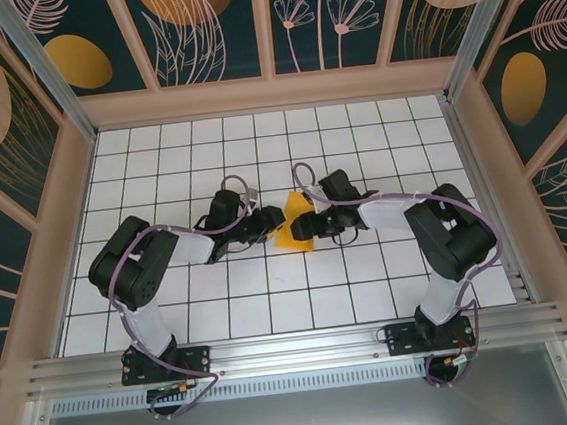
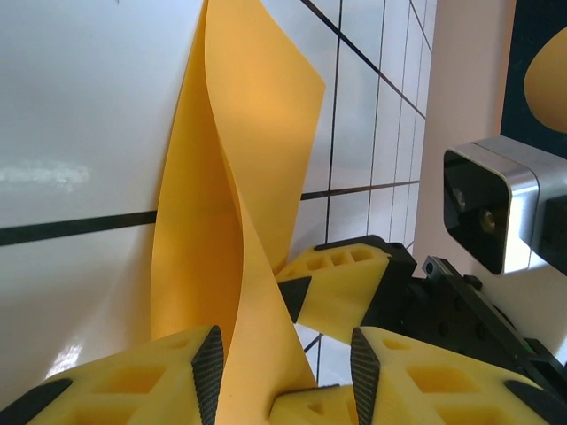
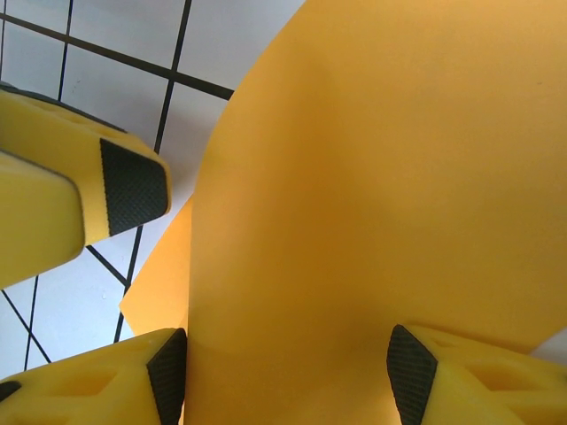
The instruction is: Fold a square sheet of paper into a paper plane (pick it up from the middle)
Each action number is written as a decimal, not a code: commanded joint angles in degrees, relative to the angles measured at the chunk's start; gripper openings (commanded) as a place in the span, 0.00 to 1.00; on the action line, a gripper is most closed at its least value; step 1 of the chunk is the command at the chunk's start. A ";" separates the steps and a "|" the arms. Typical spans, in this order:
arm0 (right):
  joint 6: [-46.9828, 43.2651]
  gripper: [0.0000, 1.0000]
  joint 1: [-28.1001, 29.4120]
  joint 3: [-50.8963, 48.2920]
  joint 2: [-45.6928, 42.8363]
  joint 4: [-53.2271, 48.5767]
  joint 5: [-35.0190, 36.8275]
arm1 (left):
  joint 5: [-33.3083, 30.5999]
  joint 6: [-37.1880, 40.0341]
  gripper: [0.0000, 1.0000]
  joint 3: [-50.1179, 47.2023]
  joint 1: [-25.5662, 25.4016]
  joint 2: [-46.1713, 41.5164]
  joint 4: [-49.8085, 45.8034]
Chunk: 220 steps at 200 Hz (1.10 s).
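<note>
The paper (image 1: 292,228) is near the middle of the white-tiled counter (image 1: 172,304), raised off the tiles in a bent, partly upright shape. The two arms meet at it. From the paper, the left arm (image 1: 182,250) comes in at 9 o'clock and the right arm (image 1: 394,212) at 3 o'clock.

In the left wrist view the paper (image 2: 239,177) rises as a twisted sheet toward 12 o'clock, and its lower end passes between the left fingers (image 2: 133,381). The left jaws are released. The sheet lies against the pad on the 9 o'clock side, with a gap left on the other side. A right finger (image 2: 341,279) sits just beyond that gap.

In the right wrist view the paper (image 3: 372,177) curves across the whole space between the right fingers (image 3: 478,381). The right jaws stand apart, and I cannot tell whether they are pressing the sheet. A left finger (image 3: 53,186) is at 9 o'clock, just beside the paper's edge.
</note>
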 commanded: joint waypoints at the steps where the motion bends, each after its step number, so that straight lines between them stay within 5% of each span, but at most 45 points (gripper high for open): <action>1: -0.27 0.65 0.41 -2.74 3.17 -2.80 -0.97 | 0.20 -0.02 0.45 1.80 -0.33 1.41 -0.23; 114: -3.04 0.72 0.42 -3.44 1.31 -1.12 -3.76 | 1.23 -1.50 0.46 3.92 -0.35 5.55 1.18; 175: -1.40 0.76 0.33 -2.04 -2.10 1.62 -3.36 | 1.11 -1.02 0.36 3.36 -0.32 6.54 -0.21; 191: 0.43 0.74 0.17 -1.20 -4.17 2.60 -1.80 | 0.49 -0.50 0.32 3.35 -0.33 6.62 -1.43; 220: 8.20 0.56 -0.50 -0.15 -7.23 5.49 2.86 | -0.83 0.48 0.27 3.19 -0.35 6.39 -3.79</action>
